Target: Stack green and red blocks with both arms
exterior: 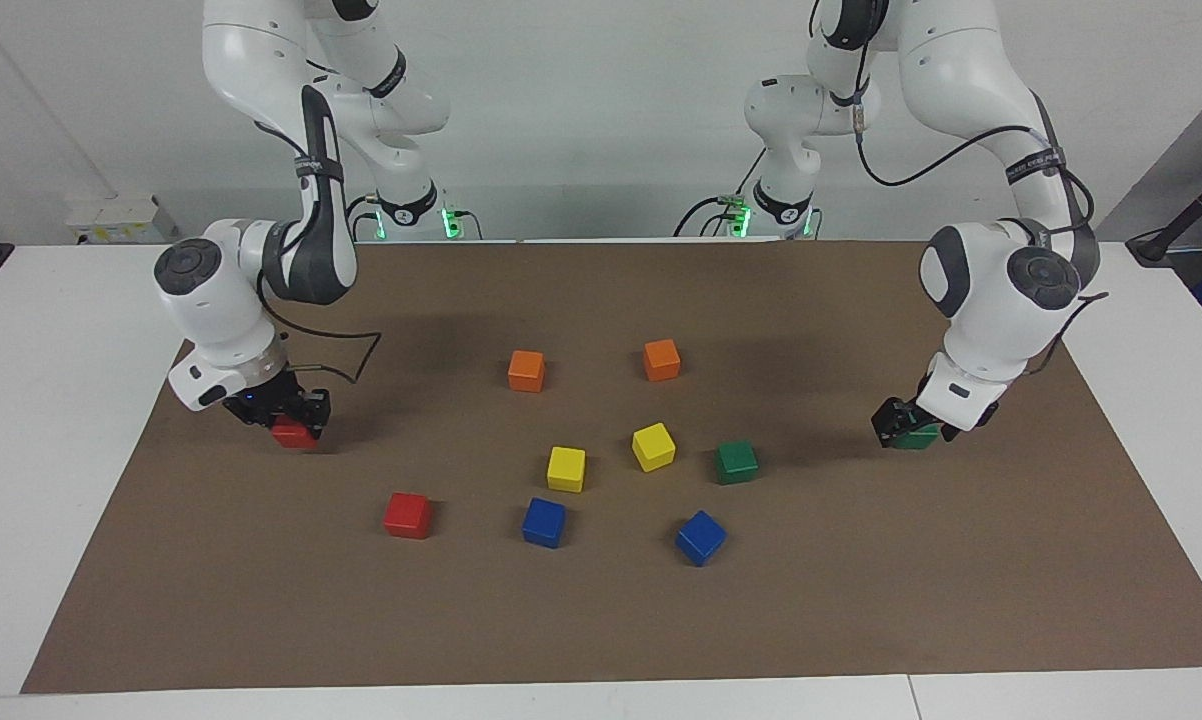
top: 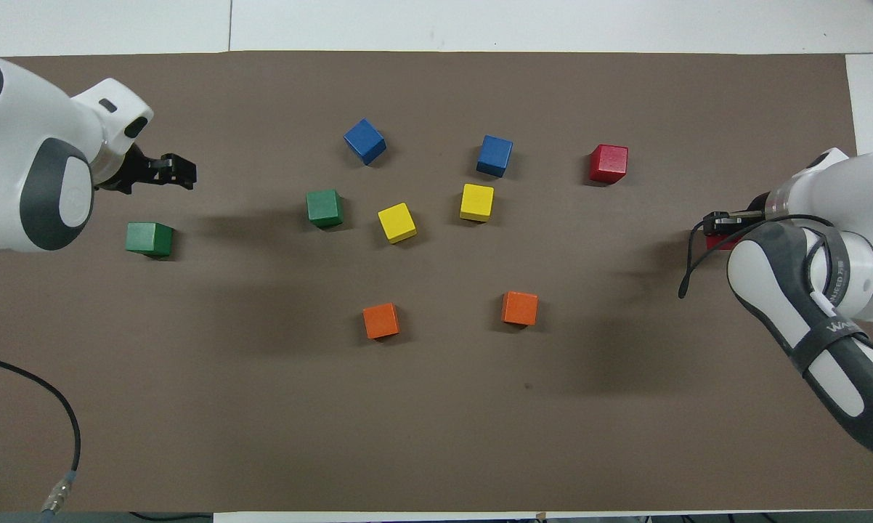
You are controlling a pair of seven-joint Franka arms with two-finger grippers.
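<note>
Grippers: right [exterior: 286, 415] clamps red block [exterior: 294, 434]; left [top: 179, 171] spread wide (green block [top: 149, 239] free on mat).

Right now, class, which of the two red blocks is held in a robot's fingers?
The red block at the right arm's end of the mat, clamped in the right gripper. The other red block sits free beside a blue cube.

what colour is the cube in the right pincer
Red: the right pincer is shut on a red cube, clearest in the facing view.
</note>
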